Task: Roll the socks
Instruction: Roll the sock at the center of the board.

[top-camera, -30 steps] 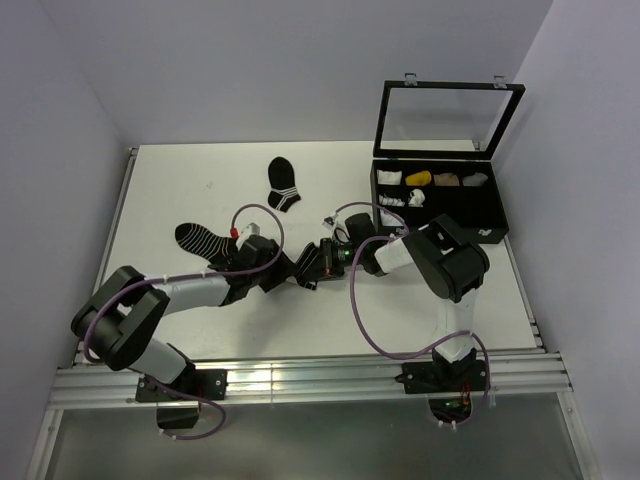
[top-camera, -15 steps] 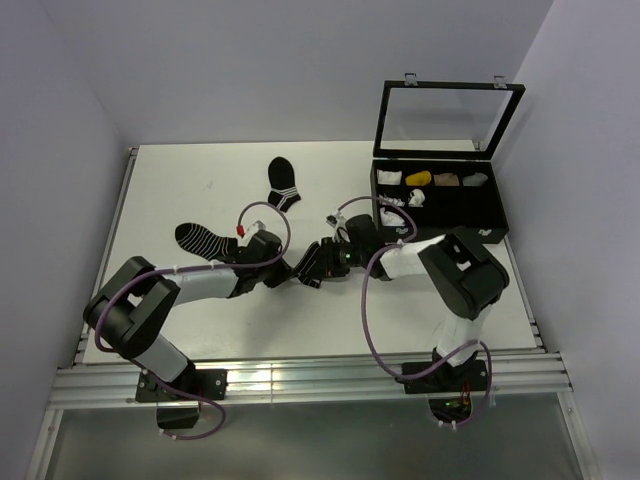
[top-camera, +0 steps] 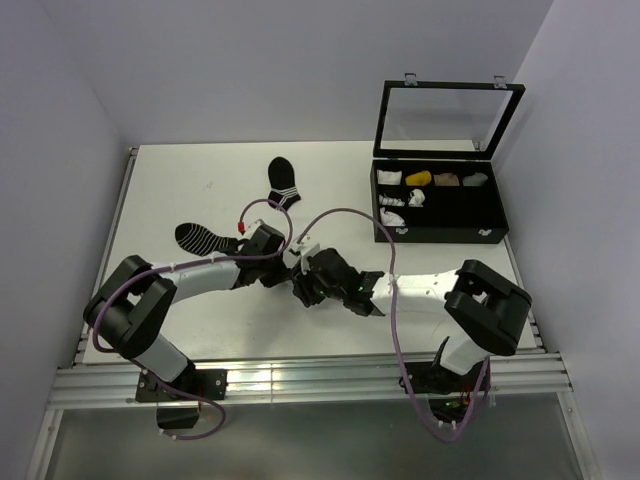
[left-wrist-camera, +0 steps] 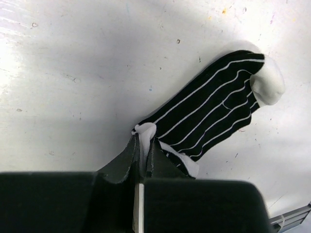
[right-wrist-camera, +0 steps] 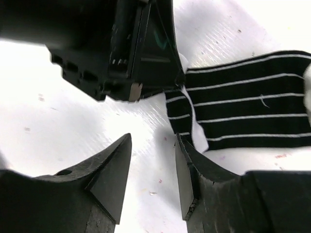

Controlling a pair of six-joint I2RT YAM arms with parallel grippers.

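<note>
White table (top-camera: 200,180) carries the socks (left-wrist-camera: 214,114) at its centre, the left gripper (left-wrist-camera: 143,148) clamped on a thin fold of white cuff (left-wrist-camera: 145,130), the right gripper (right-wrist-camera: 153,165) parted and empty just beside: a pull could slip that fold free or separate the 2 socks.

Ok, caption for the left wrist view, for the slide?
Left end effector shut on white fabric at the near end of the striped sock, which lies flat on the table.
</note>
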